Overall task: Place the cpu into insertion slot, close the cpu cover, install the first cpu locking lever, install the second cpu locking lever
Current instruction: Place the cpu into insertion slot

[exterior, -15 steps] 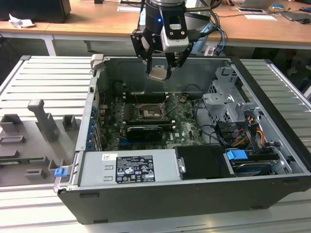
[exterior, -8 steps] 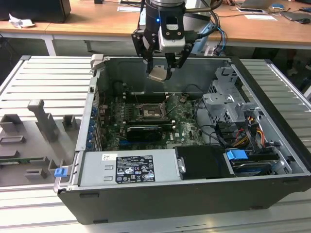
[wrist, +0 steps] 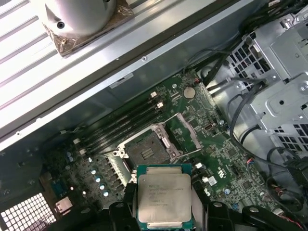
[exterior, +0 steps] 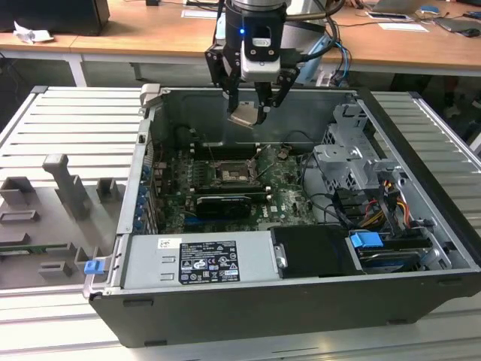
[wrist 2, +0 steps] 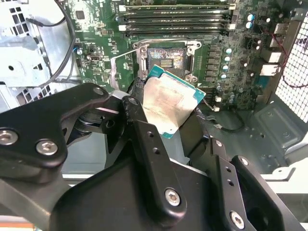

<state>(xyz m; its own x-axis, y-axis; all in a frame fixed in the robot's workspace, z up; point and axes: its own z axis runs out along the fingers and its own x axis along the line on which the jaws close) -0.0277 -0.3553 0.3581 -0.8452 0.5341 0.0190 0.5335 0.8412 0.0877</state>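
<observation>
My gripper (exterior: 246,113) hangs above the back of the open computer case (exterior: 421,226), shut on the cpu (exterior: 244,118). The cpu's dull silver top and green edge sit clamped between the black fingers in both wrist views (wrist 2: 168,103) (wrist: 163,197). Below it on the green motherboard lies the open insertion slot (exterior: 229,174) (wrist 2: 166,60) (wrist: 147,151), with nothing in it. The cpu cover (wrist 2: 119,72) (wrist: 188,129) stands flipped open at one side of the slot. The cpu is well above the slot and tilted, touching nothing else.
A black card (exterior: 222,203) lies just in front of the slot. A grey power supply (exterior: 199,259) fills the case's front, and a drive cage with cables (exterior: 353,162) stands at the exterior view's right. Memory slots (wrist 2: 173,21) run beside the socket. Grey fixtures (exterior: 60,203) sit outside the case.
</observation>
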